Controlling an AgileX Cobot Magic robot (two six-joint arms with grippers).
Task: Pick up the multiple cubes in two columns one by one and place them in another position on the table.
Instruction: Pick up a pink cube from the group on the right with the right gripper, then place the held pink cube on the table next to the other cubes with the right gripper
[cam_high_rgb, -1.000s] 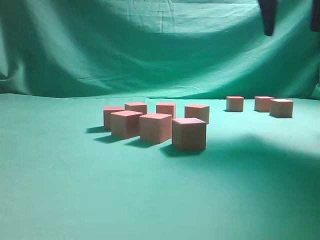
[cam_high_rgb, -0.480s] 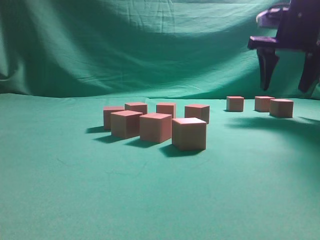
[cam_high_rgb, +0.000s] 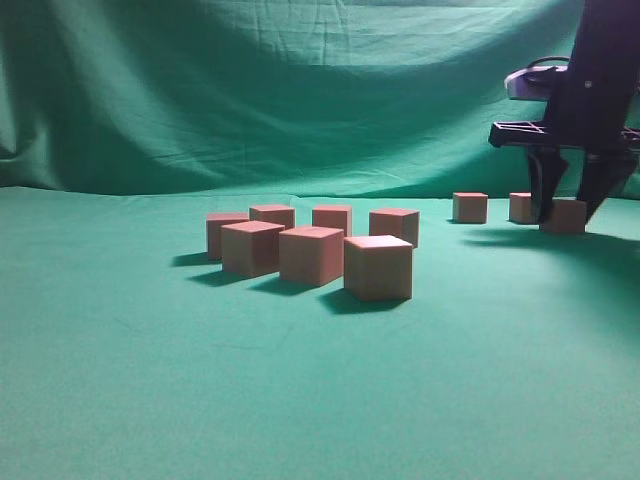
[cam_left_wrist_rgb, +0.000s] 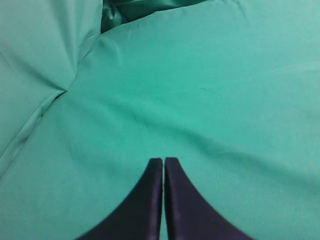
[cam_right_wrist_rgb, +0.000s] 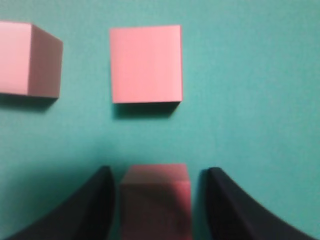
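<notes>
Exterior view: ten cubes (cam_high_rgb: 378, 267), right hand (cam_high_rgb: 565, 205) unclenched astride one.

Black right gripper (cam_high_rgb: 563, 205) below a boxy black wrist block, with a flat black crossbar spanning its width. Pale grey-lilac rounded housing (cam_high_rgb: 530, 82) on the wrist's left side, a thin dark cable looping over its top. Two tapering black fingers (cam_right_wrist_rgb: 95, 205), matte, curved on their outer edges. Left gripper (cam_left_wrist_rgb: 163, 161) equally black and matte: two slim blades, square-cut tips, flaring outward toward the base.
</notes>
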